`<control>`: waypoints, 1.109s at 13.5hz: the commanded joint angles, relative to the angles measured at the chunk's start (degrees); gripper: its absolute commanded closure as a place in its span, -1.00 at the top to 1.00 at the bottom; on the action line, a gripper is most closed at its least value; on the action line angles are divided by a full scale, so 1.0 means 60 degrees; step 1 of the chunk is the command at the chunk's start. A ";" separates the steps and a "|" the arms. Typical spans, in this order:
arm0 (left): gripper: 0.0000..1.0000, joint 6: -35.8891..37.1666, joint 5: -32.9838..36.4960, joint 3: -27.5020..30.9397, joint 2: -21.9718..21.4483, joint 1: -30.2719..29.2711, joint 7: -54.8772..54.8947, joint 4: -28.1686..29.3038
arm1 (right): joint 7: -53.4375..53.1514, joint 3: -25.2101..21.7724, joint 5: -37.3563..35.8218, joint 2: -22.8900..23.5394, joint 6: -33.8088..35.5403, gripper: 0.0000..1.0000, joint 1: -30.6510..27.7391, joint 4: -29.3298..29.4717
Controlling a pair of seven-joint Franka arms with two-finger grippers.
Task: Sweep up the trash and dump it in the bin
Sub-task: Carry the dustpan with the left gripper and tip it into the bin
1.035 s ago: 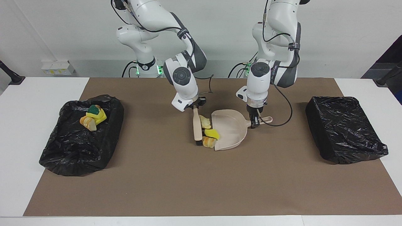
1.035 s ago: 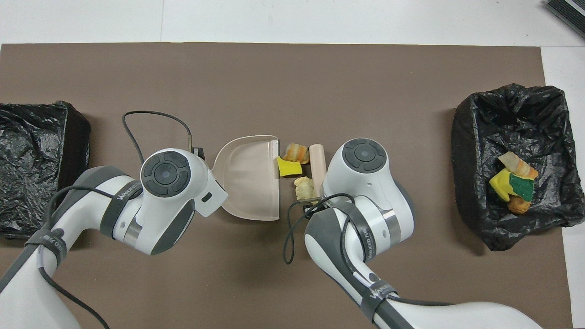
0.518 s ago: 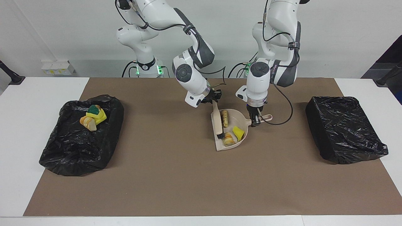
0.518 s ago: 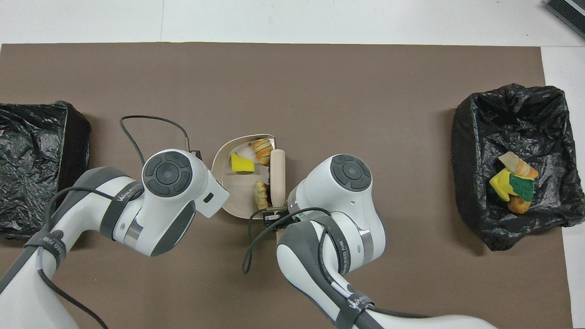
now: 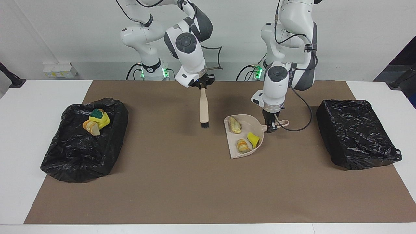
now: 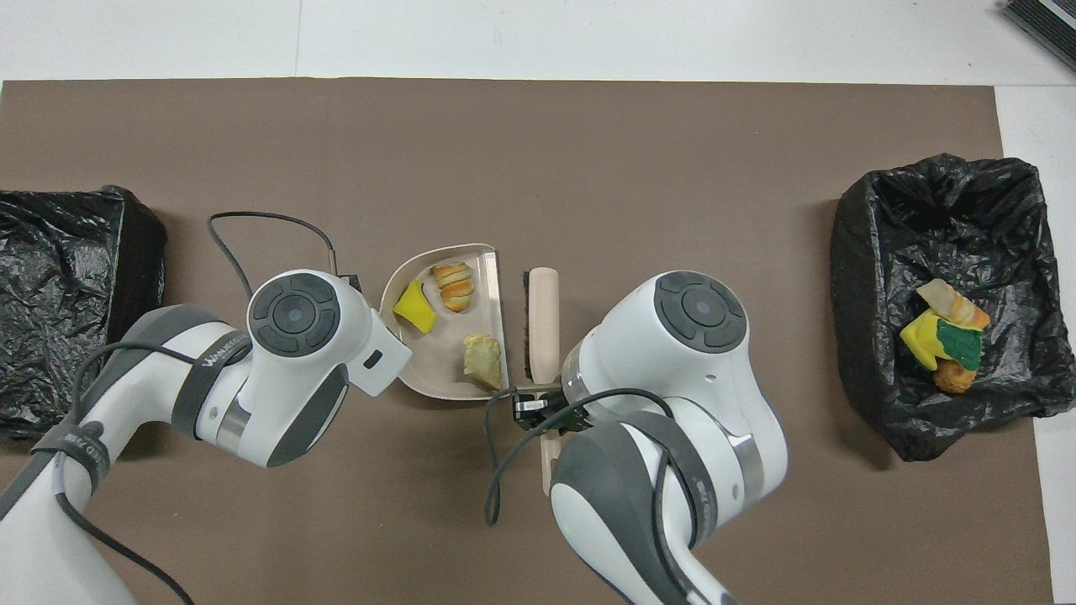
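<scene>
Claws clamped — left claw [image 5: 271, 127] on loaded dustpan [image 5: 244, 150], right claw [image 5: 202, 85] on brush [image 5: 203, 110] — between black-lined bins [image 5: 356, 133].

White table [image 5: 19, 136] – brown mat [image 5: 182, 182] on it, two black-lined bins [image 5: 81, 146] [image 5: 357, 133] atop.

My arms are white with grey joint bands, black cables looped off them; mat [image 5: 182, 188] is flat brown, table [image 5: 39, 97] white. Dustpan [image 5: 234, 150] in my left gripper [image 5: 270, 127] is pale pink-beige, carrying a bright yellow sponge chunk [image 5: 253, 139], a tan-striped bread lump [image 5: 241, 145] and a pale beige lump [image 5: 234, 125]; brush [image 5: 203, 110] in my right gripper [image 5: 202, 85] has a beige handle, black bristles. Both bins [image 5: 107, 156] [image 5: 357, 136] are glossy crinkled black, one showing yellow, dark green and orange-tan scraps [image 5: 97, 121].
</scene>
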State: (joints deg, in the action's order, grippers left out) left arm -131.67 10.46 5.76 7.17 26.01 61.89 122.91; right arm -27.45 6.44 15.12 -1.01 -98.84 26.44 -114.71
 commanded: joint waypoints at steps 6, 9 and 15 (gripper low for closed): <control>-1.00 0.0923 0.0058 0.0021 -0.1780 -0.2192 0.1199 0.0038 | -0.0917 0.0171 0.0512 -0.0770 -0.2155 -1.00 0.1364 -0.2852; -1.00 0.1580 0.0058 0.0021 -0.2263 -0.3277 0.1315 -0.0152 | -0.0889 0.0157 0.0527 -0.0710 -0.3079 -1.00 0.1848 -0.3686; -1.00 0.1803 -0.0293 0.0065 -0.2733 -0.6439 0.3118 -0.0490 | -0.1224 0.0157 0.0556 -0.0550 -0.3418 -1.00 0.1849 -0.3792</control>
State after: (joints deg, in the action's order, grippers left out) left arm -121.69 10.17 6.84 -8.42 -6.86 78.94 120.48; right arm -32.84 7.35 17.29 -4.02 -118.10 37.77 -136.68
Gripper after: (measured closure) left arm 0.678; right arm 0.744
